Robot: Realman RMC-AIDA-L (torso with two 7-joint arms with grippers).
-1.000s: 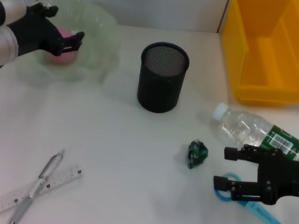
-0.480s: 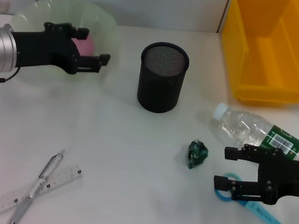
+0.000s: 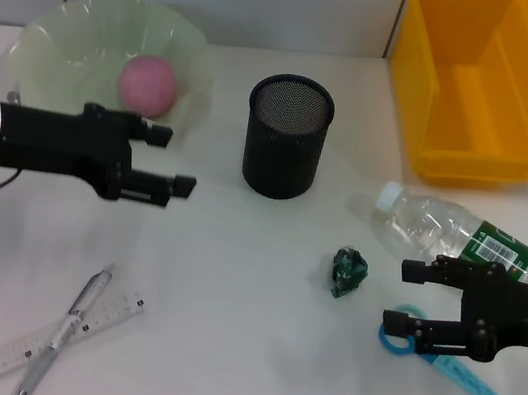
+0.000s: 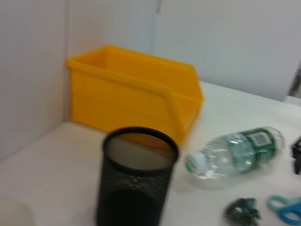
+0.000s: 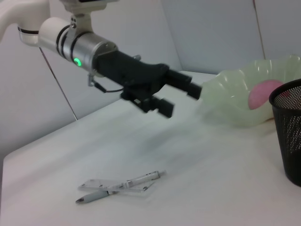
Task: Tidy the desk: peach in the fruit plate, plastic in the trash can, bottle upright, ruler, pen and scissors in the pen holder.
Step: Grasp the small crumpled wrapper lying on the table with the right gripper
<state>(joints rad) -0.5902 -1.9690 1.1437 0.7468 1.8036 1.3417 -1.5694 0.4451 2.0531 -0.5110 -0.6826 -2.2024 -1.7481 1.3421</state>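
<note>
One peach (image 3: 148, 85) left in fruit plate (image 3: 69, 28); left gripper (image 3: 162, 159) withdrawn, spread, empty.

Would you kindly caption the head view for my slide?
Peach in plate; open left end effector near holder; bottle lying.

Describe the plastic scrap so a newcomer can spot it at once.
Start at the black mesh pen holder in the middle of the white desk. Toward the robot's right and nearer to it, short of the lying water bottle and the blue scissors, sits the plastic scrap. It is the only small, crumpled, dark green lump; everything around it is bigger or smooth.
</note>
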